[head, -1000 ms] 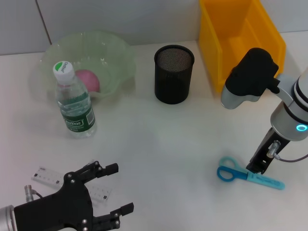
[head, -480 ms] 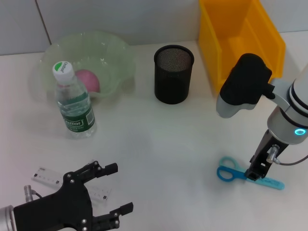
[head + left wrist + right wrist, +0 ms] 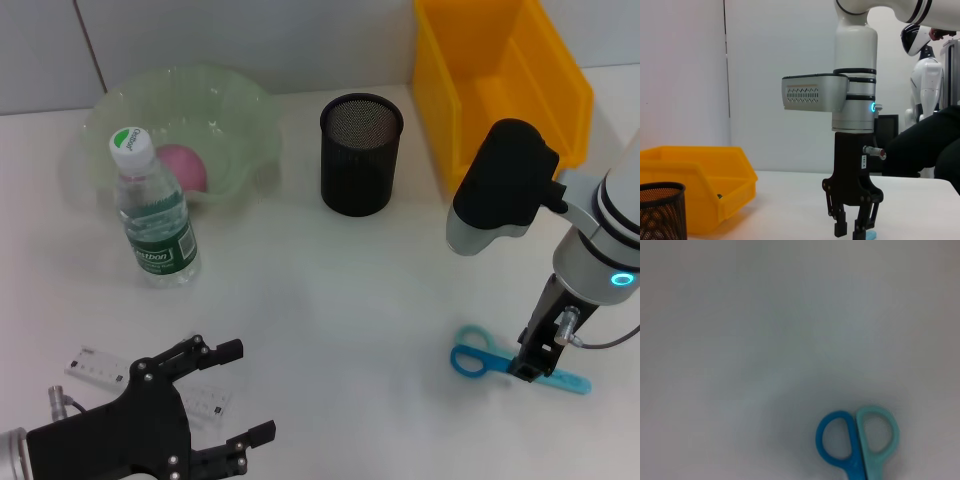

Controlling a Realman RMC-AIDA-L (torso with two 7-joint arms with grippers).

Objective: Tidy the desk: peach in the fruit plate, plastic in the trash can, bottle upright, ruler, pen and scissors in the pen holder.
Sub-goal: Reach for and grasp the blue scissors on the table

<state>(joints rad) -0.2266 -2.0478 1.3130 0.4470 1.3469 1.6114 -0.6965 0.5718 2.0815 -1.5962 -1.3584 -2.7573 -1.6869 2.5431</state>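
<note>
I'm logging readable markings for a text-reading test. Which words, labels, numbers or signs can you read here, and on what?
None can be read for certain.
Bottle cap: green logo, lettering too small.
Bottle label: white print on green, blurred.
Ruler under the left gripper: marks too small.
Right gripper body: small white sticker, unreadable.

one bottle (image 3: 153, 215), one scissors (image 3: 483, 361) (blue), one peach (image 3: 183, 166)
</note>
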